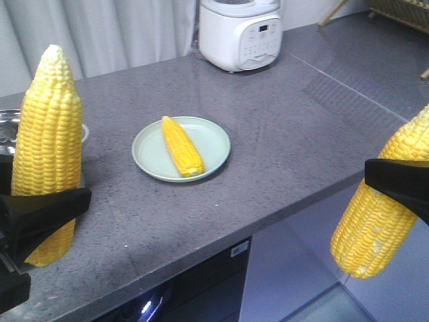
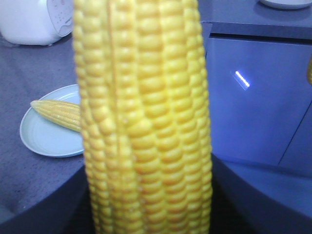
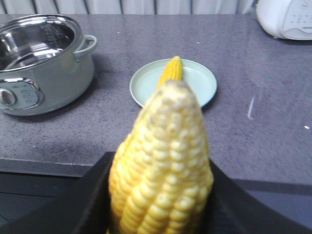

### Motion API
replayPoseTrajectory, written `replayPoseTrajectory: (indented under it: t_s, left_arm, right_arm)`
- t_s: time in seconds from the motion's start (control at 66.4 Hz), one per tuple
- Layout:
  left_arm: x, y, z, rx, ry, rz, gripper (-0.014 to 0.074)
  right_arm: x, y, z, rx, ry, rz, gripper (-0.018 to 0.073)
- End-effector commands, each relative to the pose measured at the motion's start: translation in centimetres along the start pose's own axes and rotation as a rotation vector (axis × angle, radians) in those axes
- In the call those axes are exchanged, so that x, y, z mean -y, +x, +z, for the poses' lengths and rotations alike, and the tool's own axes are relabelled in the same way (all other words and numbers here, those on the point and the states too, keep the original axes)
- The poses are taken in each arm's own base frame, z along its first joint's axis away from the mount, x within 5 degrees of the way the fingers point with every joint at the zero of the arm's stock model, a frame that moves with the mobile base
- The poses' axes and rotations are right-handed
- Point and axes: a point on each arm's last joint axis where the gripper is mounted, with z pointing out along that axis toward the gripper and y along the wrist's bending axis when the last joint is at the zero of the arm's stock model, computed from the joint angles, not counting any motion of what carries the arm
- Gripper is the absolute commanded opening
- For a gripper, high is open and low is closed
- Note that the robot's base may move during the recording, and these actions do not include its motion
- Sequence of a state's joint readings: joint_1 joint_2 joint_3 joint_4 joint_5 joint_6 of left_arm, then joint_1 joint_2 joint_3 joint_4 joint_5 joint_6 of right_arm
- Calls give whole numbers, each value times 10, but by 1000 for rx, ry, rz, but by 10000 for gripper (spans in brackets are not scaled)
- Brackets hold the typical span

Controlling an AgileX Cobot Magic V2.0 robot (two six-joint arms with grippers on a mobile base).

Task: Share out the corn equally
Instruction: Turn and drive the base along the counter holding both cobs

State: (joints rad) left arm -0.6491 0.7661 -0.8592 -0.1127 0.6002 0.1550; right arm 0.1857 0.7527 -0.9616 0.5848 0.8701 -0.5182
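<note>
Three cobs of corn show. One corn cob (image 1: 181, 145) lies on a pale green plate (image 1: 151, 144) in the middle of the grey counter. My left gripper (image 1: 50, 208) is shut on a second cob (image 1: 48, 147), which stands upright over the counter's left front. In the left wrist view this cob (image 2: 146, 122) fills the middle between the black fingers (image 2: 44, 204). My right gripper (image 1: 390, 191) is shut on a third cob (image 1: 379, 215), tilted, off the counter's right front edge. In the right wrist view that cob (image 3: 163, 165) points toward the plate (image 3: 197, 85).
A white rice cooker (image 1: 240, 30) stands at the back of the counter. A steel pot (image 3: 39, 58) with side handles sits left of the plate. A second plate's edge (image 2: 287, 4) shows on another counter. The counter's front edge (image 1: 268, 221) drops to cabinets.
</note>
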Motion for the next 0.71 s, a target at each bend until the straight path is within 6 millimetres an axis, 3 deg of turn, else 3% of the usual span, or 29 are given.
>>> replayPoseTrajectory:
  t_s: [0.0,0.692]
  left_arm:
    - [-1,-14,-7,105,-9,-7,260]
    - [-1,-14,-7,105,-9,-7,260]
  right_arm:
    - [0,-12,-6,88,16,4,196]
    - [0,-12,-6,88,16,4,196]
